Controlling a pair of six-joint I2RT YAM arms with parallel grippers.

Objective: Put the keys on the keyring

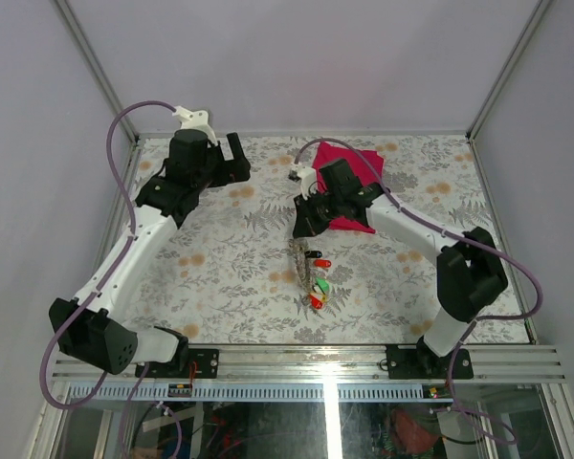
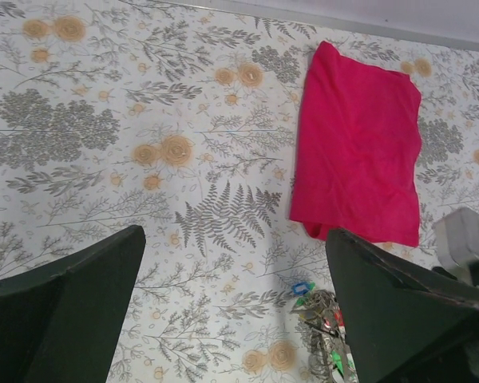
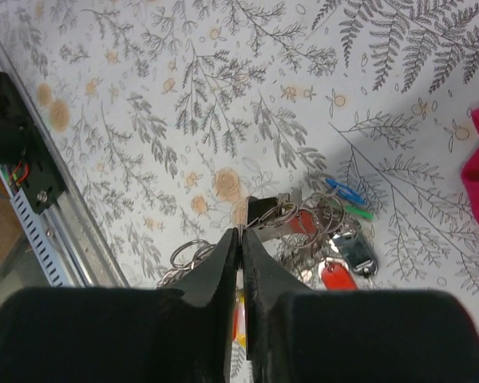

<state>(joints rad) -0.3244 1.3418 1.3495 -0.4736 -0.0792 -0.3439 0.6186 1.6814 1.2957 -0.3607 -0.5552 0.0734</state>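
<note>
Keys (image 3: 335, 275) bunched mid-tabletop (image 1: 220, 277), near red cloth (image 2: 359, 144). Keyring (image 3: 265, 212) seen right at tips of right pincer (image 3: 240, 233); jaws pressed nearly together, thin slit left, grip on metal cannot be told. Left pincer (image 2: 233, 239) spread wide, nothing held, well apart from bunch

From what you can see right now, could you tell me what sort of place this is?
Likely a robot lab cell: two arms bolted to a metal rail, inside plain walls on frame posts.
</note>
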